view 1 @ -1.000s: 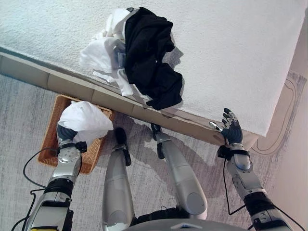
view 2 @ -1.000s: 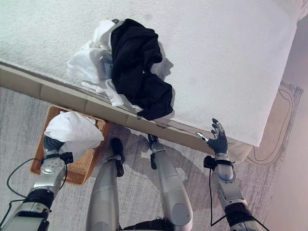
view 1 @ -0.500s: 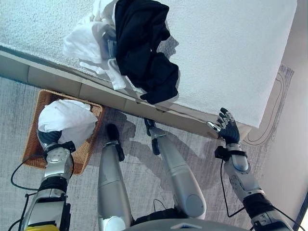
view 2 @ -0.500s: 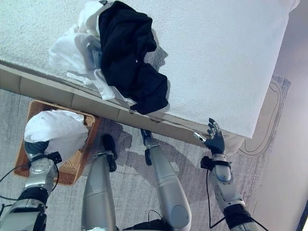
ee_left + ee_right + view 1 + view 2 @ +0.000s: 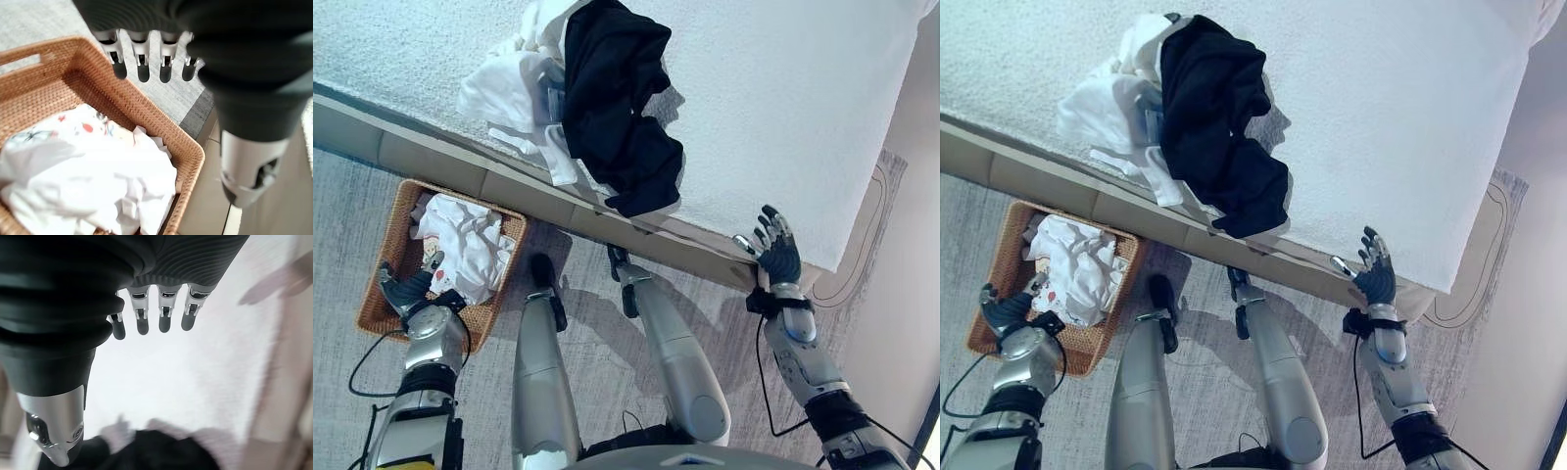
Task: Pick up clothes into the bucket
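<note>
Where bed [image 5: 783,88] meets carpet [image 5: 342,215], basket [image 5: 386,294]

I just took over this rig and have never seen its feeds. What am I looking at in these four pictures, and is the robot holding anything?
Two pictures come from the head cameras, looking down. The other two sit on the wrists, looking along each hand. The left robot hand hangs open over the wicker basket on the floor, which holds a white garment. The right robot hand is open at the edge of the bed. On the bed lie a black garment and white clothes beneath it. Nothing is held.
</note>
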